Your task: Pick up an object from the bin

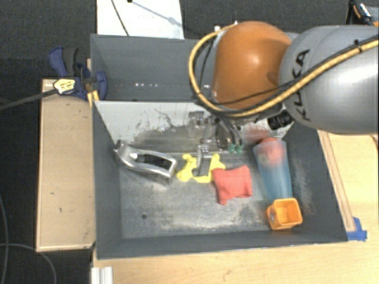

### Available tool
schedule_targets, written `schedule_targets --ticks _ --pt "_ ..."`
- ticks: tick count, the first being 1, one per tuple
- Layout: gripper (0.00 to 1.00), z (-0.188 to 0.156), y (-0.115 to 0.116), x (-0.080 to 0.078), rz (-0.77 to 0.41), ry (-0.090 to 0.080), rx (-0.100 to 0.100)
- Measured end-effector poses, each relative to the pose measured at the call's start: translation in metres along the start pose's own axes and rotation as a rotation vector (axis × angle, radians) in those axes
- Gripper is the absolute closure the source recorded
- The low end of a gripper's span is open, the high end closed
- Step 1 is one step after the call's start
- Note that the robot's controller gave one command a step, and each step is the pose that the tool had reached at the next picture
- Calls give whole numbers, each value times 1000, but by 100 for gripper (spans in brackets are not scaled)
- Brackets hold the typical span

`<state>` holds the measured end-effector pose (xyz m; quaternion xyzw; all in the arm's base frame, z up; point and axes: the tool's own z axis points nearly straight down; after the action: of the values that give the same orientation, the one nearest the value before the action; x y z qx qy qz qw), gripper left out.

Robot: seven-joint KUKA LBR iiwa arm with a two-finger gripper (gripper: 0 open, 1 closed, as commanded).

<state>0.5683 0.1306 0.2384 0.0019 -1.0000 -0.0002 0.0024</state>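
- Gripper (203,160): low over the centre of the bin (154,212), down on the yellow piece; whether the claw is open or closed cannot be told.
- Yellow flat lobed piece (186,171): at bin centre. Likely light, stiff and thin; a hold across its narrow middle seems best.
- Neighbours: red soft pad (232,183) just beside at 4 o'clock; silver handle (145,160) at 9 o'clock; blue tube (273,169) at 3 o'clock.

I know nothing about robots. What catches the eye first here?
An orange dome cover on the grey arm looms at upper right, its gripper hanging over a flat yellow plastic shape in the middle of the bin. Beside it lie a red fabric pad, a blue tube with an orange cap at right, and a shiny silver metal piece at left.
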Motion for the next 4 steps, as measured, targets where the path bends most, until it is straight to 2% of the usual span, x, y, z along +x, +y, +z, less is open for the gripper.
schedule_targets --ticks 1,2,3,4 --pt "0 -5 -1 -1 3 -8 -1" --pt "0 61 20 -9 83 -12 -2" --pt "0 150 45 -20 16 -12 -2" --pt "0 167 79 -22 55 -16 0"
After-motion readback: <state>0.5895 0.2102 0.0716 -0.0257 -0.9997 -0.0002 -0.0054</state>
